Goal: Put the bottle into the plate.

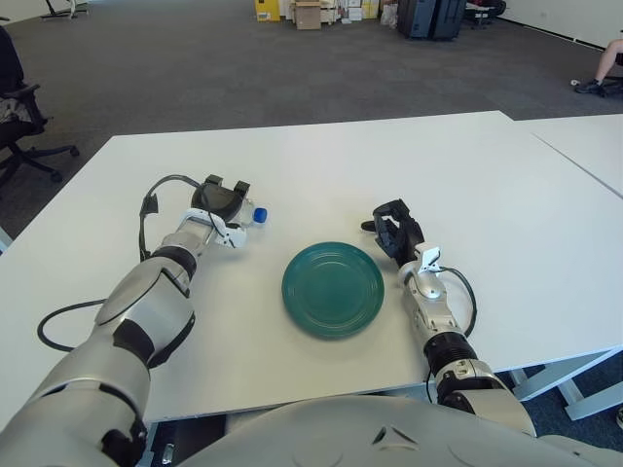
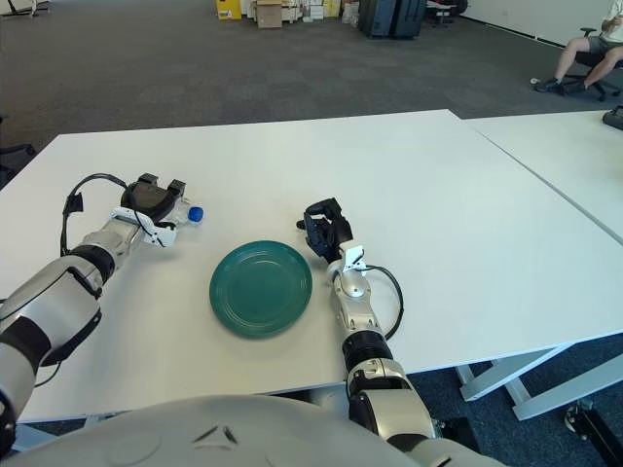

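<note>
While the left hand (image 1: 220, 197) sits toward the desk's left edge with its dark fingers curled around the bottle (image 1: 251, 215), only the blue cap and a little of the clear neck show, poking out toward the plate side. The bottle appears to lie across the grip with its cap pointing right, which would suit a short sideways carry; whether it is lifted clear of the desk or touching it cannot be told. A black cable loops from the wrist back along the forearm. Just right of the cap, near the desk's front middle, lies the green plate (image 1: 331, 288), flat and with nothing in it, so the bottle is not yet delivered. The right hand (image 1: 394, 232) shows just beside the plate's right rim, fingers curled loosely and holding nothing, idle and apart from the plate, likely kept there out of the way.
</note>
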Robot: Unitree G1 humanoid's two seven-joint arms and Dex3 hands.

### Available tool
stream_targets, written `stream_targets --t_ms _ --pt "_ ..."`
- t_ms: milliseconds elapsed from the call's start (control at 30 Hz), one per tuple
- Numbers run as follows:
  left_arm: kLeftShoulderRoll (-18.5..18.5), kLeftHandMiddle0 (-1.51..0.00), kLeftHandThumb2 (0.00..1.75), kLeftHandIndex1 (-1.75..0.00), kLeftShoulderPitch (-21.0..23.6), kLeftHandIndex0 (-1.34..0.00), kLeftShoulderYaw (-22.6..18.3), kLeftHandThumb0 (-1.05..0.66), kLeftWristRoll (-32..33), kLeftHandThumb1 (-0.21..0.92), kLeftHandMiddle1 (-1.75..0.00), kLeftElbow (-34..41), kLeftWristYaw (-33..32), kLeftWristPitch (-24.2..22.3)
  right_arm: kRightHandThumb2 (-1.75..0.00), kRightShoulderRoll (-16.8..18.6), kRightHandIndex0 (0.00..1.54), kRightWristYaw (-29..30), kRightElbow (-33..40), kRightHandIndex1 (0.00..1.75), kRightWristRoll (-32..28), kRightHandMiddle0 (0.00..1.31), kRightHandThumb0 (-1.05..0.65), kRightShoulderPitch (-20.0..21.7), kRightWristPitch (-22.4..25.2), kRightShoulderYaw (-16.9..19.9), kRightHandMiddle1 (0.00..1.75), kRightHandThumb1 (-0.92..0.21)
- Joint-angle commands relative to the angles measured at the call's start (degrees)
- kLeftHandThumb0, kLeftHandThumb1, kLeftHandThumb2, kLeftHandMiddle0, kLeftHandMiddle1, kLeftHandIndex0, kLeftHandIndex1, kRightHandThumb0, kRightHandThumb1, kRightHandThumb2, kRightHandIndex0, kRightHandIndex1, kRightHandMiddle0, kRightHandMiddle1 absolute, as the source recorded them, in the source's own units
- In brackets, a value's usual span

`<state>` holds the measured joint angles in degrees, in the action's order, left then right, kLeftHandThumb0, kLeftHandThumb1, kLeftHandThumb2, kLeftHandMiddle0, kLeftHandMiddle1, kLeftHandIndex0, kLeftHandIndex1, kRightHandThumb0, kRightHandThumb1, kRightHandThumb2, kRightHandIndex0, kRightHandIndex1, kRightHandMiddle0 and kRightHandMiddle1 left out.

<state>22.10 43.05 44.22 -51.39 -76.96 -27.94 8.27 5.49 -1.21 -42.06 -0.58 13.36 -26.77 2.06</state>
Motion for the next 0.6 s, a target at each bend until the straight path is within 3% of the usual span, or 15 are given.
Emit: stream_targets --t_ms 0,567 --pt "-1.29 -0.58 1.41 -1.71 -1.73 -0.58 -0.91 -0.01 0.88 0.22 -1.73 -0.86 0.20 1.39 -0.50 -0.35 0.47 0.42 -0.65 1.08 0.19 0.22 -0.35 -0.61 0.51 0.06 1.72 -0.92" --pt "-1.77 -0.59 1.45 -1.72 -1.65 -0.58 -2.74 -0.01 1.87 0.20 -1.75 -0.97 -0.82 2.32 -0.50 -0.73 0.47 0.71 -0.70 1.09 0.62 0.22 -0.35 -0.41 0.34 -0.27 1.73 -0.92"
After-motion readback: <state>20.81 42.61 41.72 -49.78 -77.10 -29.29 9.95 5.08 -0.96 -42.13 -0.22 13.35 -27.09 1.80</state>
